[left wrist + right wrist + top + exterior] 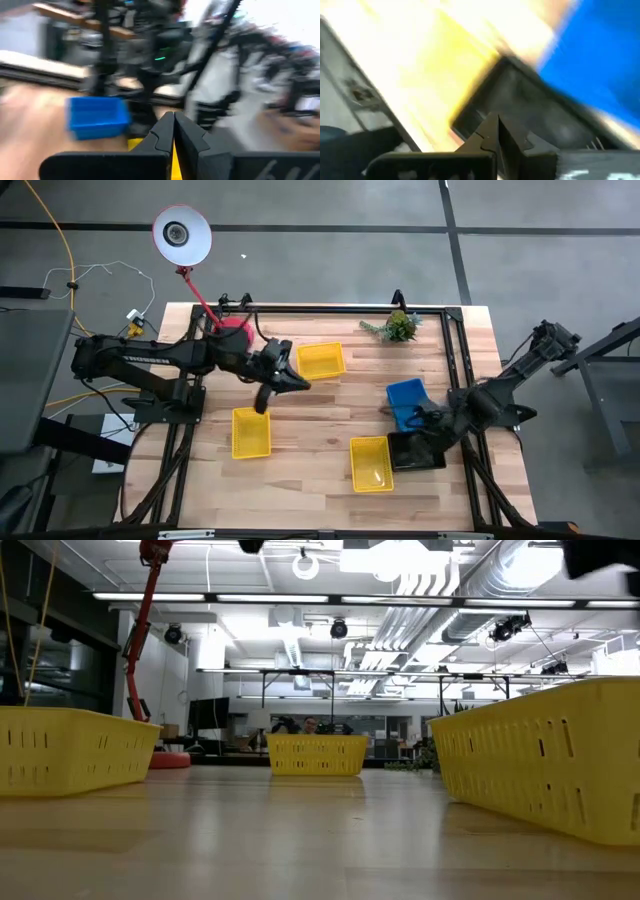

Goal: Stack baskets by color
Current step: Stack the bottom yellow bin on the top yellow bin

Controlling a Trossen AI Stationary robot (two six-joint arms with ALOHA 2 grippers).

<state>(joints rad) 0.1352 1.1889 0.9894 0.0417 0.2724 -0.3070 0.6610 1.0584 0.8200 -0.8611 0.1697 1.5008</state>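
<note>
Three yellow baskets rest on their bottoms on the wooden table: one far of centre (320, 360), one near left (250, 432), one near centre (371, 463). A blue basket (405, 400) sits at the right, with a black basket (418, 452) just nearer. My left gripper (300, 383) is shut and holds nothing. It hangs in the air between the far and near-left yellow baskets, pointing toward the blue basket (96, 116). My right gripper (427, 420) is shut and slants down over the black basket's far rim (520, 100), beside the blue one.
A red-based desk lamp (232, 330) stands at the far left corner, with its white shade (181, 235) reaching beyond the table. A small green plant (398, 326) sits at the far edge. A dark metal frame (455, 350) runs along the table's sides. Bare wood lies in the middle.
</note>
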